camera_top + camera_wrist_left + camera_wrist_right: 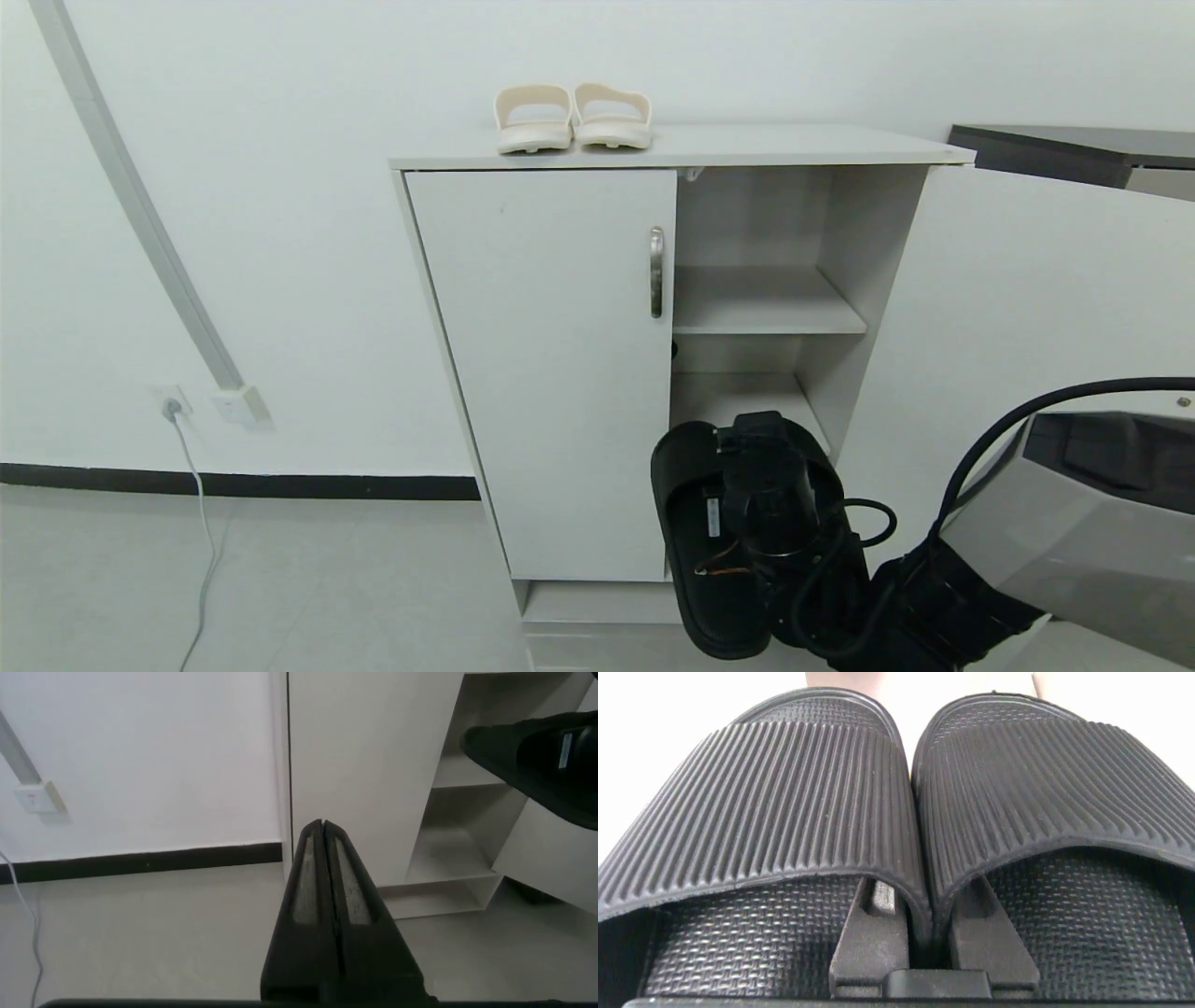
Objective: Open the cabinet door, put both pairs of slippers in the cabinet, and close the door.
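Observation:
A white cabinet (541, 373) stands against the wall, its left door shut and its right door (1027, 299) swung wide open. Inside are two bare shelves (761, 303). A beige pair of slippers (571, 119) sits on the cabinet top. My right gripper (920, 924) is shut on the touching inner edges of a black pair of slippers (813, 803). It holds the black pair (705, 532) low in front of the opening, toes toward the lower shelf (738, 397). My left gripper (323, 835) is shut on nothing, low over the floor and facing the cabinet, with the black slippers (542, 756) off to one side.
A metal handle (656, 271) runs down the shut door's edge. A wall socket with a hanging cable (173, 406) and a slanted grey conduit (140, 205) are at the left. Dark furniture (1074, 145) stands behind the open door. Bare floor (280, 579) lies left of the cabinet.

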